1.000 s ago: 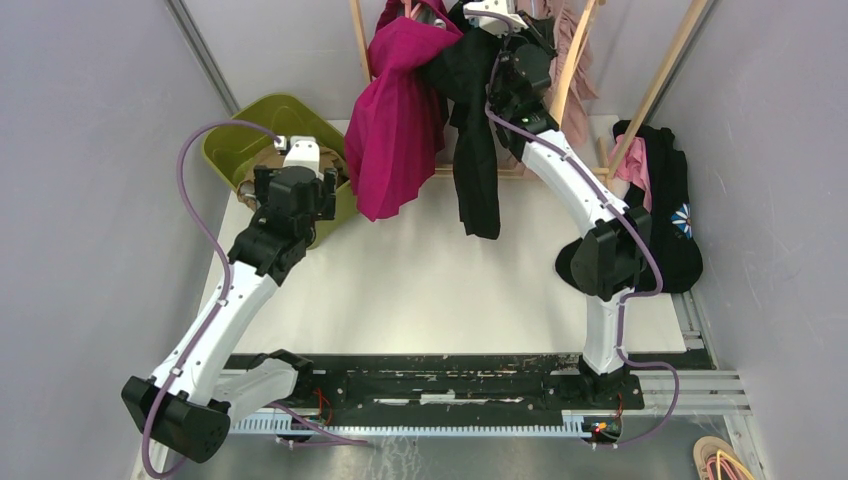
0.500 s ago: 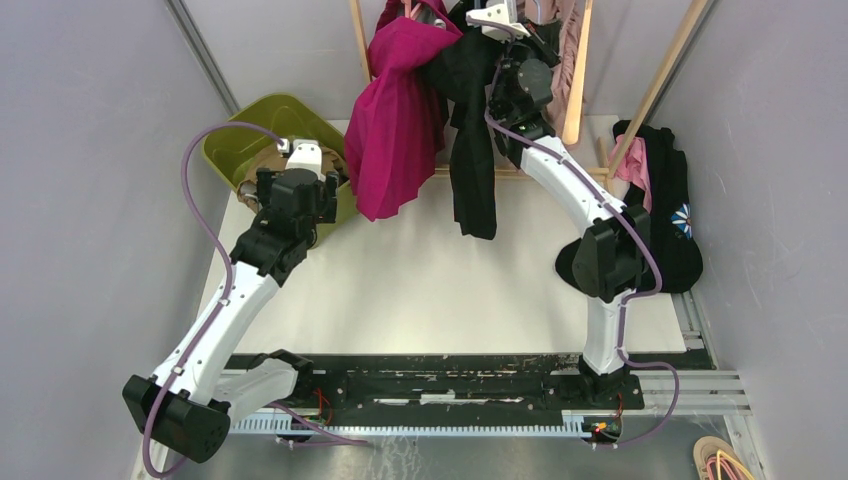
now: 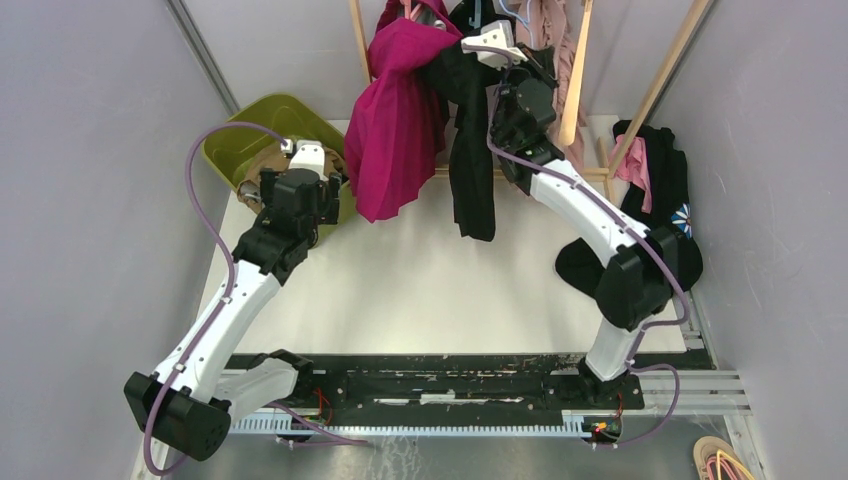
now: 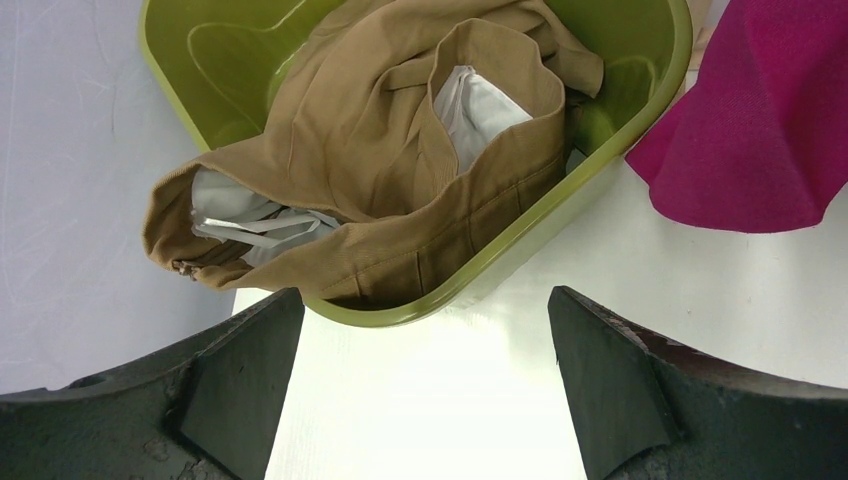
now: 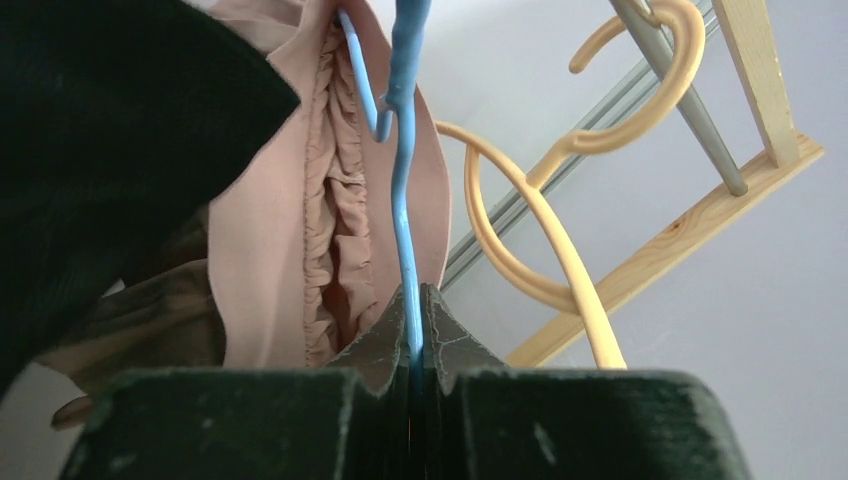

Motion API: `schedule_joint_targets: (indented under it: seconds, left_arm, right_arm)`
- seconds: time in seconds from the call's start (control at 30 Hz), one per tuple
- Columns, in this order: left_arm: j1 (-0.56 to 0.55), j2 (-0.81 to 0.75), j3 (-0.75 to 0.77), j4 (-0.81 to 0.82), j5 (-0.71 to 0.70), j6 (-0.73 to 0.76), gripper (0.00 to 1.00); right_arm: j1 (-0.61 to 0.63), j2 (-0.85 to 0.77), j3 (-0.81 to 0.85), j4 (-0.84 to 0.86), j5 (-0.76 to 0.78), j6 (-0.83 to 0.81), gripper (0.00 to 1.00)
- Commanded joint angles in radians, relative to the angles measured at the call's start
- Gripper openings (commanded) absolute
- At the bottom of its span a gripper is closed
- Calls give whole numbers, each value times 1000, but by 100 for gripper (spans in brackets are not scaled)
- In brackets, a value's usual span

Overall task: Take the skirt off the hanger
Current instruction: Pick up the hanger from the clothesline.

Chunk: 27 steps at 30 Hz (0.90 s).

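1. The right gripper point(image 5: 415, 300) is pressed together on the blue hanger point(image 5: 402, 200), pinching its thin wire; the black garment point(image 5: 90, 150) hangs close on its left, draping down past it.
2. A pale pink garment point(image 5: 260, 230) hangs just behind the hanger.
3. The left gripper point(image 4: 425, 340) is spread wide, holding nothing; just ahead, a green tub point(image 4: 500, 265) holds a tan garment point(image 4: 370, 150); the surface point(image 4: 430, 400) lies beneath.

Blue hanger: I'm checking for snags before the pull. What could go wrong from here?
The right gripper pinches only the thin blue hanger; it might twist or slip out.
The yellow hanger hangs right beside it and could snag.
The black garment touches the magenta garment, which may be dragged along.
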Motion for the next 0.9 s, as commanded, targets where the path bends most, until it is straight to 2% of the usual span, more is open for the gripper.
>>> schedule_joint_targets:
  seconds: [0.0, 0.17, 0.27, 0.4, 0.6, 0.73, 0.87]
  left_arm:
    - [-4, -13, 26, 43, 12, -3, 99]
    - [-4, -17, 31, 41, 44, 9, 98]
    - [-3, -17, 57, 32, 82, 14, 96]
    - [-4, -20, 105, 27, 162, 14, 94]
    - [-8, -16, 229, 14, 385, 16, 90]
    - [-40, 13, 290, 33, 544, 17, 86]
    - [-104, 52, 339, 55, 571, 11, 85]
  right_arm:
    - [8, -155, -51, -112, -4, 134, 1]
    - [15, -270, -97, -304, -16, 250, 1]
    - [19, -353, -88, -508, -55, 352, 1]
    - [23, -485, -76, -782, -154, 528, 1]
    - [27, -636, -43, -1107, -377, 642, 1]
    - [27, -686, 14, -1273, -522, 707, 1]
    - [28, -721, 48, -1399, -600, 762, 1]
